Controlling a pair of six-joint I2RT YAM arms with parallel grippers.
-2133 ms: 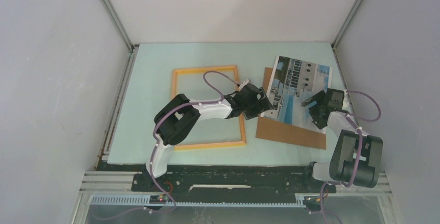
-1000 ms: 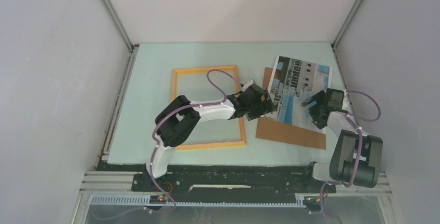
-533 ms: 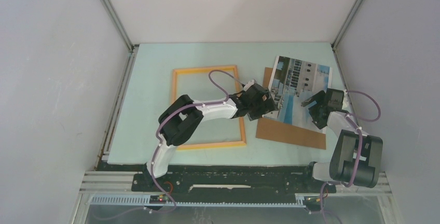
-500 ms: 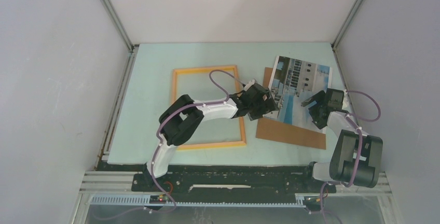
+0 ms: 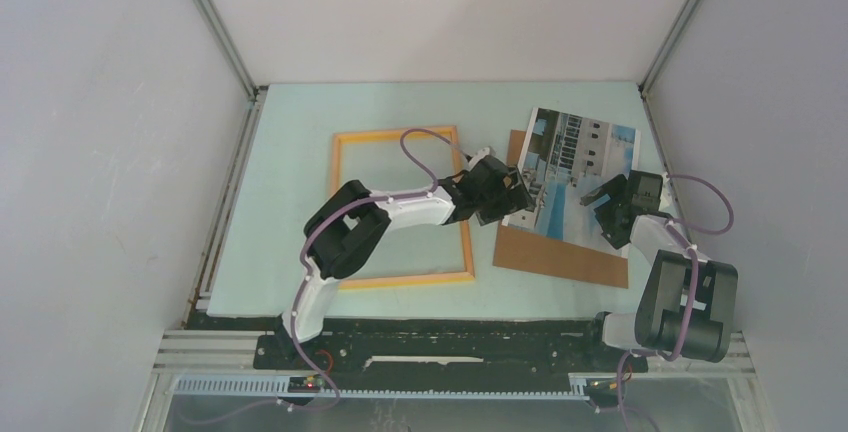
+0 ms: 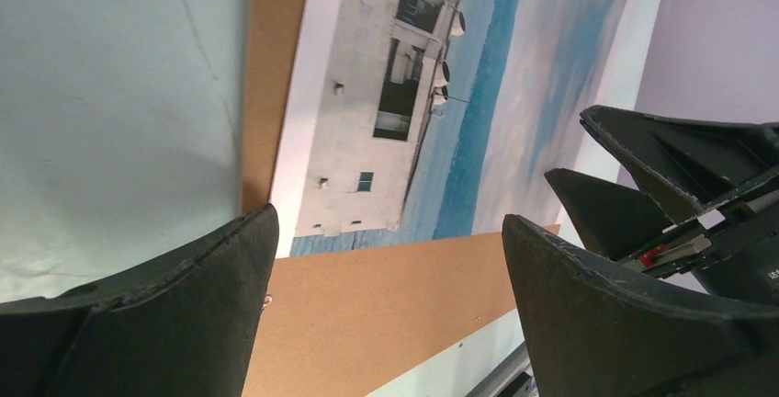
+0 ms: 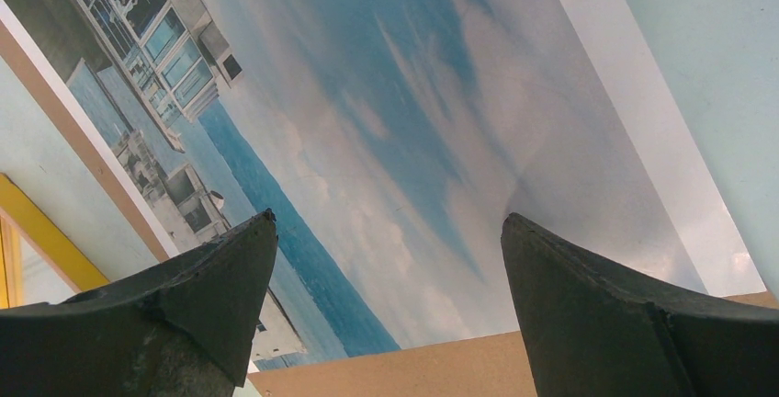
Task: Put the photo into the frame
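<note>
We see the photo (image 5: 583, 157) lying picture-side up and askew on a brown backing sheet (image 5: 560, 255), to the right of the frame (image 5: 380, 134) and apart from it, not inside it. The frame rests flat on the pale green table (image 5: 285, 202), and the left arm reaches across its right rail. The photo's far end hangs past the backing sheet onto the table, while its near end sits on the board. The left gripper (image 5: 520, 195) is at the photo's left edge with its fingers spread wide and nothing between them; from its wrist camera we look down past both dark fingers (image 6: 184, 296) at the white building, the blue water and the bare board below. The right gripper (image 5: 598, 202) is over the photo's right side, likewise released and holding nothing; its camera shows sky and cloud between the fingers, with a strip of the frame's yellow rail at the left. We cannot tell whether either gripper's fingertips touch the paper.
</note>
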